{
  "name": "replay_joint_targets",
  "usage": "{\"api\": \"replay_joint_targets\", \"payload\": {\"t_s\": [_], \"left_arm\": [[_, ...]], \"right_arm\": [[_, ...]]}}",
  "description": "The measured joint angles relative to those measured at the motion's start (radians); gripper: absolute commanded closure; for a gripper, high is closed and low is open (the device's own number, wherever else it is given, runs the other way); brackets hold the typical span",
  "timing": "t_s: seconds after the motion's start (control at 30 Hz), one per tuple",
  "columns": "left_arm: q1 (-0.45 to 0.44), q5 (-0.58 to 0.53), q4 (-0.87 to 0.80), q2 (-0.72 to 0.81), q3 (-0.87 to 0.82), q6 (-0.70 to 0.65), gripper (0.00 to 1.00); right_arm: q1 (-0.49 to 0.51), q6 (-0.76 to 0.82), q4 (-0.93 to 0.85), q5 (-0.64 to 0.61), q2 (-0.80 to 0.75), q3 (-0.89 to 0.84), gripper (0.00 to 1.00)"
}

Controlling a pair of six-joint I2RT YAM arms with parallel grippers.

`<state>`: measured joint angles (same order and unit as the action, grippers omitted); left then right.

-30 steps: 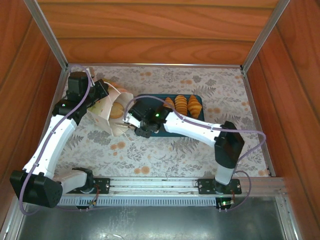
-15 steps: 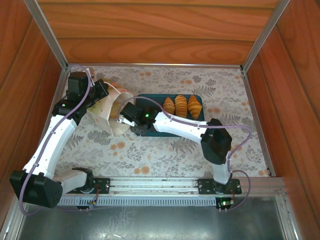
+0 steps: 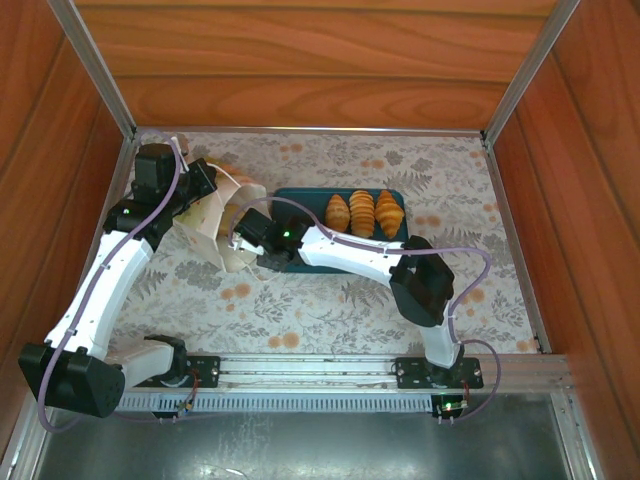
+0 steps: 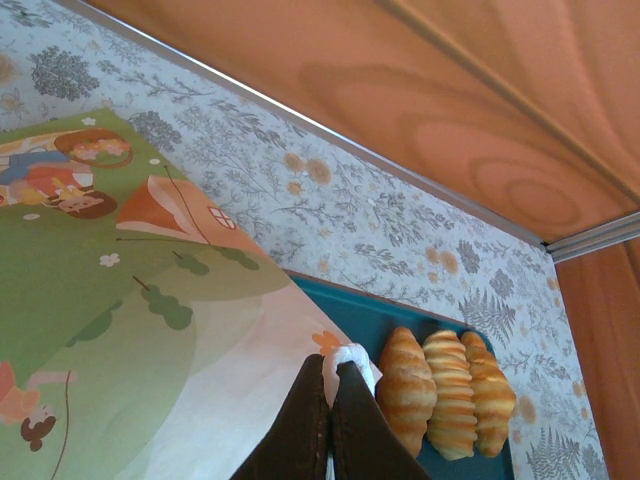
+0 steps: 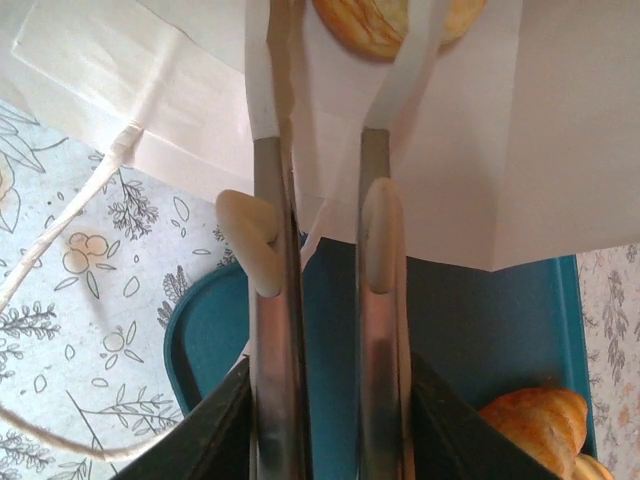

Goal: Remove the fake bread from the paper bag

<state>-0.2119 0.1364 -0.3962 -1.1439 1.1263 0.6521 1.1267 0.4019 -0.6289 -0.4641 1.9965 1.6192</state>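
The white paper bag lies tipped at the far left, its mouth facing the teal tray. My left gripper is shut on the bag's white cord handle, next to the green printed panel. My right gripper reaches into the bag's mouth. In the right wrist view its long fingers stand apart inside the white paper, and a golden piece of fake bread lies between the fingertips of my right gripper, with a narrow gap on the left. The same piece shows beyond the right finger.
Three ridged croissants lie side by side on the tray's right half, also seen as croissants from the left wrist. A loose cord handle trails on the flowered tablecloth. Wooden walls close in the back and sides.
My right arm has pushed left, deeper into the bag's mouth, and its fingers have drawn closer together. The left arm and the bag have stayed put.
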Motion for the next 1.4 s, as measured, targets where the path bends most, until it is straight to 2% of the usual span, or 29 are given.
{"api": "replay_joint_targets", "payload": {"t_s": [0.17,0.4,0.6,0.87,1.23,1.4], "left_arm": [[0.0,0.0,0.0,0.0,0.0,0.0,1.0],[0.0,0.0,0.0,0.0,0.0,0.0,1.0],[0.0,0.0,0.0,0.0,0.0,0.001,1.0],[0.0,-0.005,0.0,0.0,0.0,0.011,1.0],[0.0,-0.034,0.0,0.011,0.0,0.011,1.0],[0.0,-0.045,0.0,0.013,0.0,0.011,1.0]], "right_arm": [[0.0,-0.021,0.017,0.001,-0.006,-0.029,0.75],[-0.001,-0.076,0.026,0.049,-0.121,-0.108,0.77],[-0.01,-0.151,0.033,0.15,-0.229,-0.164,0.78],[-0.068,-0.298,0.02,0.378,-0.434,-0.29,0.78],[-0.241,-0.553,0.017,0.745,-0.798,-0.573,0.78],[-0.357,-0.672,0.043,0.883,-0.927,-0.706,0.77]]}}
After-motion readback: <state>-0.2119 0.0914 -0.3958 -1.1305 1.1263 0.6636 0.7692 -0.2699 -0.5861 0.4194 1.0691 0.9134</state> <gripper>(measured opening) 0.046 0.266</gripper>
